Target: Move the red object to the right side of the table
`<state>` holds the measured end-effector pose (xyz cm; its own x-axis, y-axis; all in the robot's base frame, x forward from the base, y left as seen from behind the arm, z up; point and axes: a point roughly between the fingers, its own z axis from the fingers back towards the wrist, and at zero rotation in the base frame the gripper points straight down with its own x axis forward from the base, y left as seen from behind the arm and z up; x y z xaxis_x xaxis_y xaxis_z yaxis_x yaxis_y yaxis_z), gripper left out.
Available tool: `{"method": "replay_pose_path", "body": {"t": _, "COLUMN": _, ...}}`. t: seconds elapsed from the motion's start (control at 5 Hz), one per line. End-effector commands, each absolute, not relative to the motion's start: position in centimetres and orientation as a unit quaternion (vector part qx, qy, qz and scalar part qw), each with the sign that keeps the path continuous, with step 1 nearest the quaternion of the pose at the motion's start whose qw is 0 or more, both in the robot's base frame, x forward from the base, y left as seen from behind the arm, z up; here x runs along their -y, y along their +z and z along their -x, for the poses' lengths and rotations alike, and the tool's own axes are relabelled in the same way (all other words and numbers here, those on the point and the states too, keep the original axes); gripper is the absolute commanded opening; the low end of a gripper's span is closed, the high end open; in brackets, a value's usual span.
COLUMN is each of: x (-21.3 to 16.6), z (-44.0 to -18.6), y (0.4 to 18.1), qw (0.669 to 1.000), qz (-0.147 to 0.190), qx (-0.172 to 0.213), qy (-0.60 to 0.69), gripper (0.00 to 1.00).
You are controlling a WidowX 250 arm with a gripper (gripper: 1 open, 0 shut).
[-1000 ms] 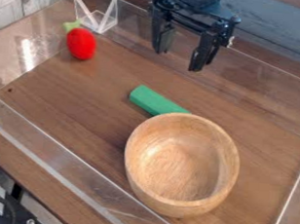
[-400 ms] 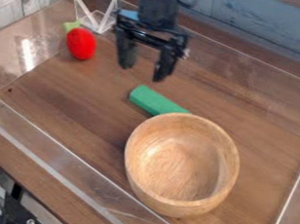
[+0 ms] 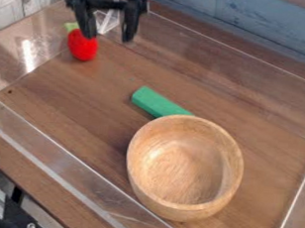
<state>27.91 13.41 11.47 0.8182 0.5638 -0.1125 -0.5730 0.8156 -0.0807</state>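
Note:
The red object (image 3: 81, 46), a small strawberry-like toy with a green top, lies at the far left of the dark wood table (image 3: 237, 88). My gripper (image 3: 104, 28) hangs just above and slightly right of it, pointing down. Its two dark fingers (image 3: 129, 25) stand apart, open, with nothing between them. The left finger partly hides the toy's green top.
A green rectangular block (image 3: 157, 103) lies near the middle of the table. A large wooden bowl (image 3: 184, 166) sits in front of it at the right. Low clear acrylic walls (image 3: 59, 158) edge the tabletop.
The gripper has swept leftward across the back of the table, from the middle to above the red object, and rolled about its axis. It stayed open. Nothing else moved.

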Motion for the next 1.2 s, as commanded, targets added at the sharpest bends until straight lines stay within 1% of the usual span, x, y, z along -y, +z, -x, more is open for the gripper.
{"method": "replay_pose_path", "body": {"t": 0.0, "x": -17.2, "z": -29.0, "y": 12.6, "qw": 0.919, "qz": 0.061, "qx": -0.001, "qy": 0.389, "gripper": 1.00}}
{"method": "replay_pose_path", "body": {"t": 0.2, "x": -19.5, "z": -30.0, "y": 12.1, "qw": 0.880, "qz": 0.076, "qx": 0.006, "qy": 0.468, "gripper": 1.00}}
{"method": "replay_pose_path", "body": {"t": 0.6, "x": -19.5, "z": -32.1, "y": 12.3, "qw": 0.879, "qz": 0.089, "qx": -0.002, "qy": 0.468, "gripper": 1.00}}
{"method": "replay_pose_path", "body": {"t": 1.0, "x": -21.4, "z": -32.3, "y": 9.8, "qw": 0.890, "qz": 0.097, "qx": -0.016, "qy": 0.445, "gripper": 1.00}}
